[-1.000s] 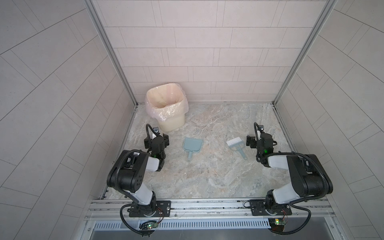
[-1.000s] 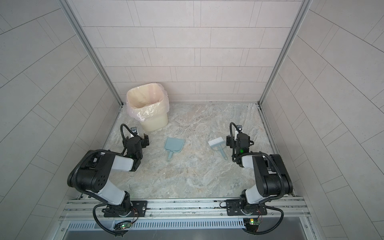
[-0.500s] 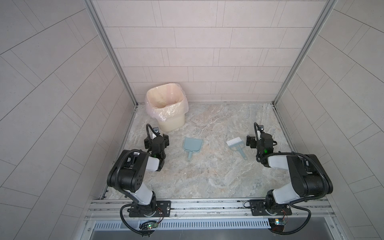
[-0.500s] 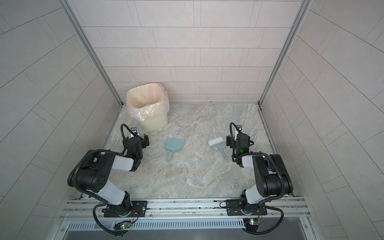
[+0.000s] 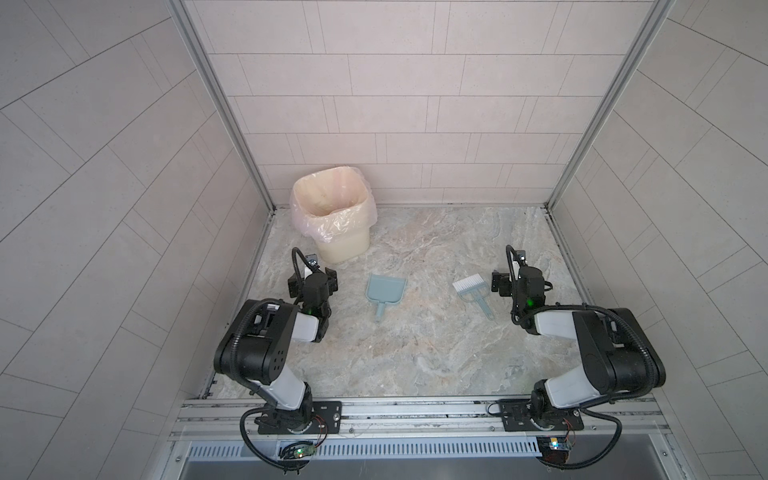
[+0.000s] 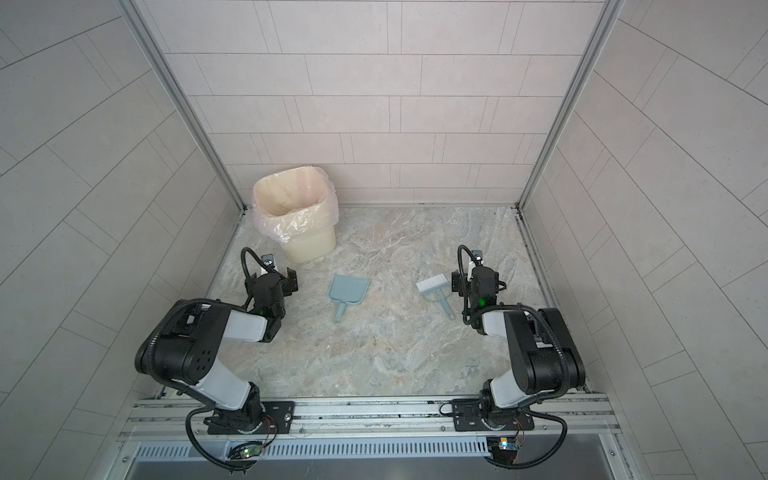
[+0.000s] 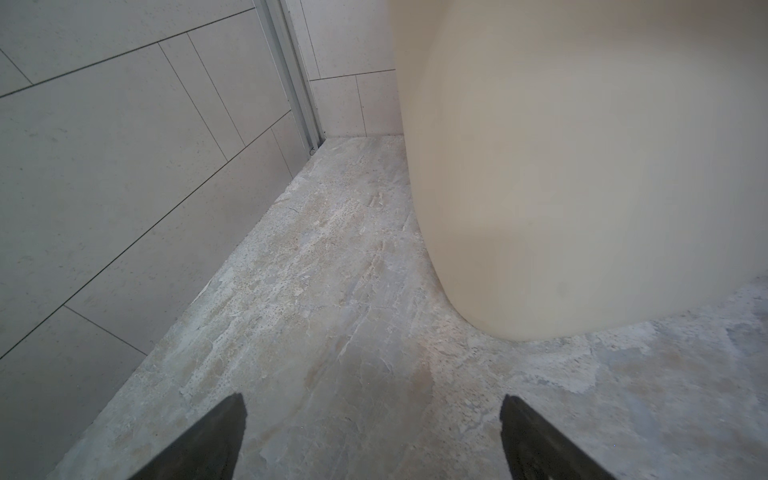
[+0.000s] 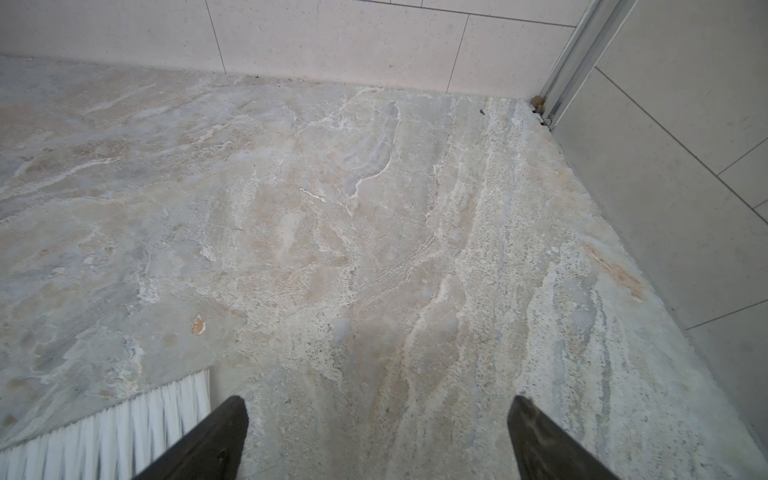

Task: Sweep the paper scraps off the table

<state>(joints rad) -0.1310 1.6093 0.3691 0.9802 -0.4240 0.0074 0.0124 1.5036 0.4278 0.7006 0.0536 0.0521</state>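
Note:
No paper scraps show in any view. The marble-patterned table (image 5: 415,340) (image 6: 374,345) holds a dustpan and a brush between the arms. My left gripper (image 5: 312,277) (image 6: 272,279) rests low at the left, just in front of the bin, and it is open over bare table (image 7: 332,291) with nothing between its fingers (image 7: 372,419). My right gripper (image 5: 519,278) (image 6: 478,276) sits low at the right, also open and empty (image 8: 378,419), just to the right of the brush.
A pale blue dustpan (image 5: 385,289) (image 6: 349,289) lies mid-table with its handle toward the front. The pale blue brush (image 5: 469,286) (image 6: 434,286) lies beside it, white bristles (image 8: 124,419) next to my right finger. A cream bin (image 5: 336,220) (image 6: 297,216) (image 7: 582,166) with a plastic liner stands at back left. Tiled walls enclose three sides.

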